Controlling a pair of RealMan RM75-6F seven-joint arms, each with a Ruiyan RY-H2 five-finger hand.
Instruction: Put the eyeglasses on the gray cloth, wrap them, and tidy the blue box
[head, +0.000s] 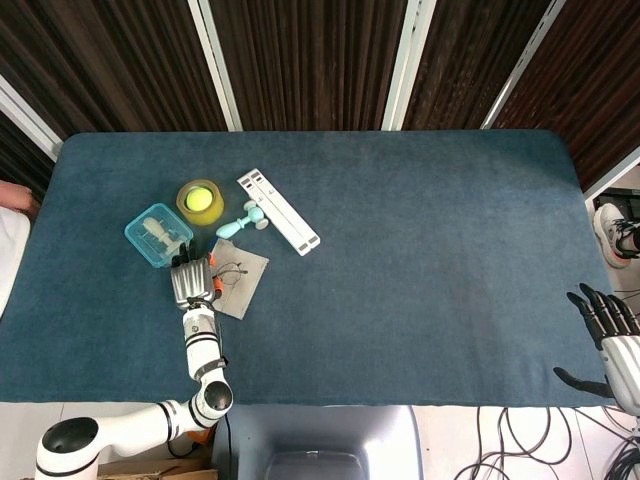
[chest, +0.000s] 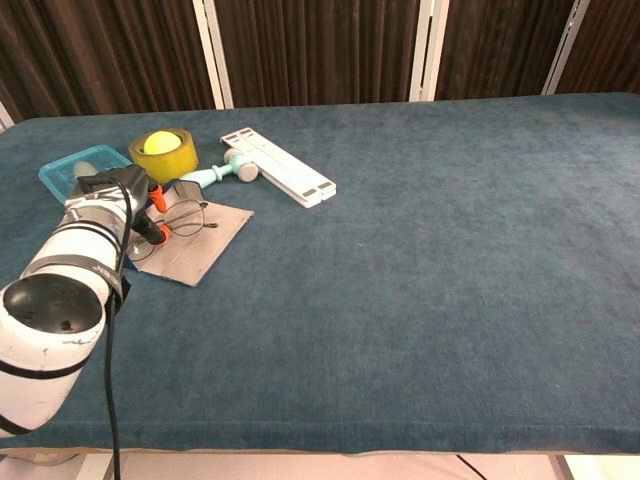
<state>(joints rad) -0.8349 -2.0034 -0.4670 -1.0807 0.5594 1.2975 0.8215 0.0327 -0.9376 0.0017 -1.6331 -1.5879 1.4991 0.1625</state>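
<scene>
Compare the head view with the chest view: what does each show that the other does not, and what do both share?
Only the head view shows the right hand, fingers spread and holding nothing, off the table's right edge, plus the floor cables beside it.

Only the chest view shows the bulky near part of the left arm close up.

Both show the left hand by the eyeglasses on the gray cloth, the blue box, the yellow ball in its ring, and the white bar.
</scene>
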